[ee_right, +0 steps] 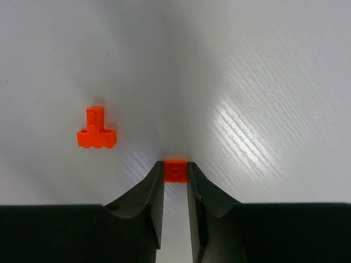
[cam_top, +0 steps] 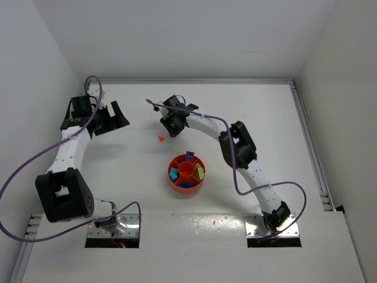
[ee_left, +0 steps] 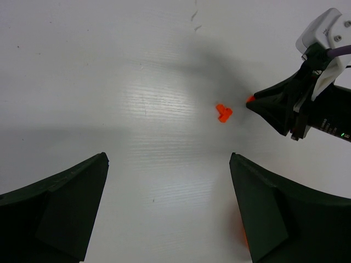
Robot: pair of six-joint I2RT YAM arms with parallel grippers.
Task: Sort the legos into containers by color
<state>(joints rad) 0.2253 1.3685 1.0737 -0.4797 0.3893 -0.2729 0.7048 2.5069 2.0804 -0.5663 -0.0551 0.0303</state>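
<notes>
My right gripper point(ee_right: 175, 170) is shut on a small orange lego point(ee_right: 175, 169), pinched between its fingertips just above the white table. It also shows in the left wrist view point(ee_left: 250, 101) and the top view point(cam_top: 171, 131). A second, T-shaped orange lego point(ee_right: 96, 133) lies on the table to its left; it shows in the left wrist view point(ee_left: 223, 113) and the top view point(cam_top: 160, 139). The round orange tray point(cam_top: 174, 177) holds blue, purple, yellow and teal legos in its wedges. My left gripper point(ee_left: 169, 161) is open and empty, at the far left point(cam_top: 111, 118).
White walls enclose the table on the left, back and right. A metal rail point(cam_top: 312, 147) runs along the right side. Purple cables loop from both arms.
</notes>
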